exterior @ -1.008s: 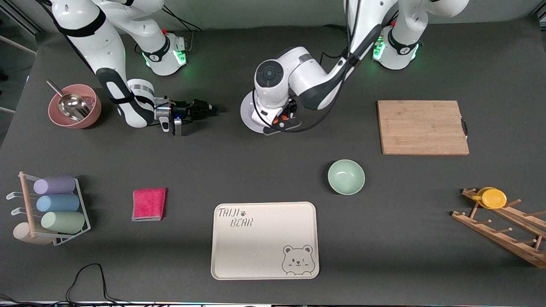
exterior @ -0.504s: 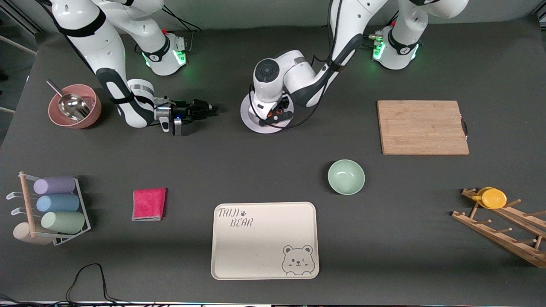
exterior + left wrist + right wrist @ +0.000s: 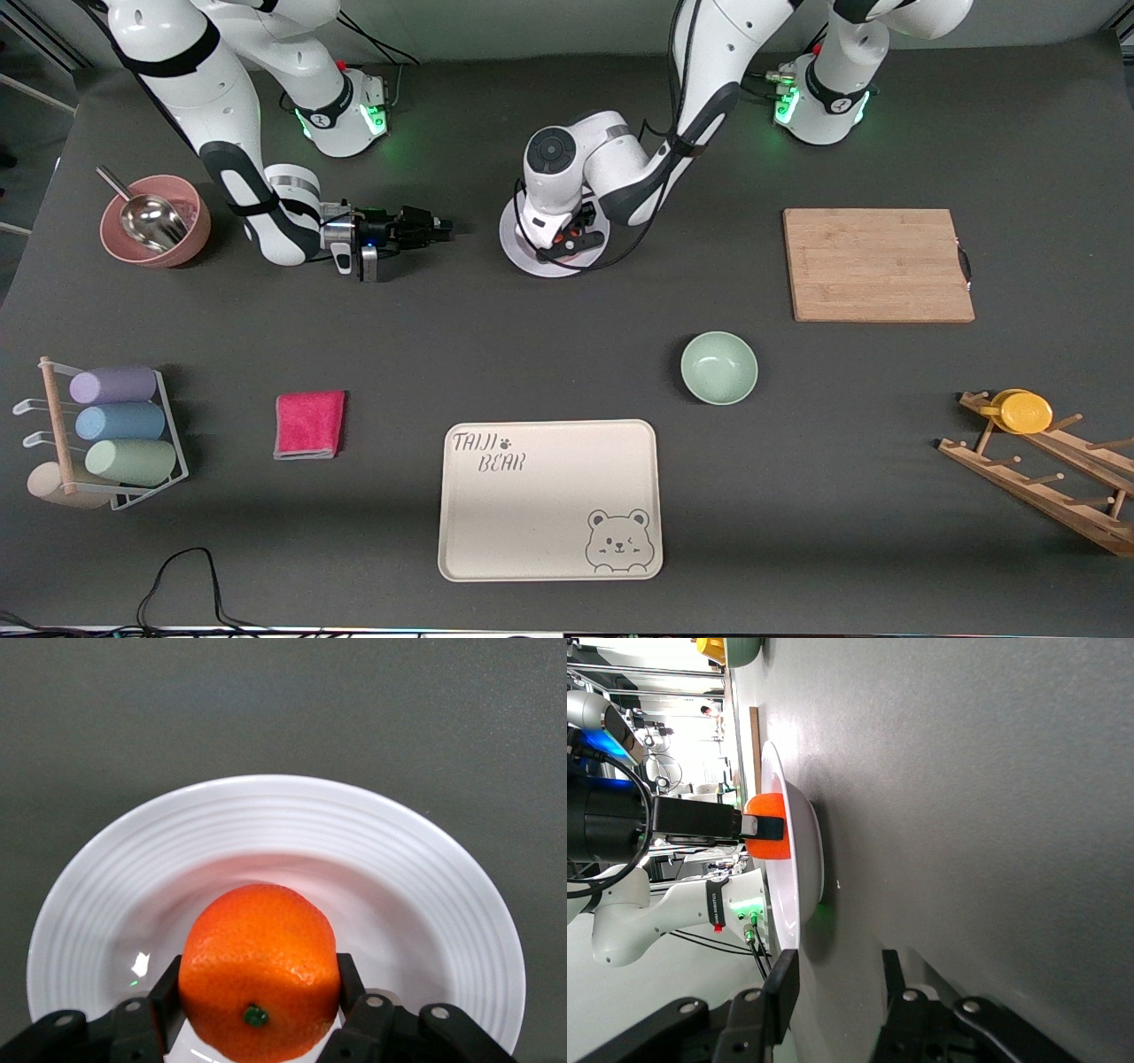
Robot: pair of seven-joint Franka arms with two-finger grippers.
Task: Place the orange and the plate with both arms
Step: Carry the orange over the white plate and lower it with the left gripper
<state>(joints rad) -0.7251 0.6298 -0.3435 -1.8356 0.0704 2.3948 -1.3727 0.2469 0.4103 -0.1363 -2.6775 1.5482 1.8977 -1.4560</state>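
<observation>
Orange fruit poised over the white plate, not yet let go.

From my remote seat I see the left tool pinching the orange by its sides, just above the middle of the plate; I cannot tell whether the fruit touches the plate yet. That plate sits on the bench, farther from the front camera than the green bowl and the cream tray, toward the robots' bases. My right tool waits low over the bench just beside the plate, its jaws partly spread and holding nothing, aimed at the plate's rim. I judge the orange step nearly finished: releasing it remains. Moving the plate is still to do, and I would guess the right tool takes the rim for that.
</observation>
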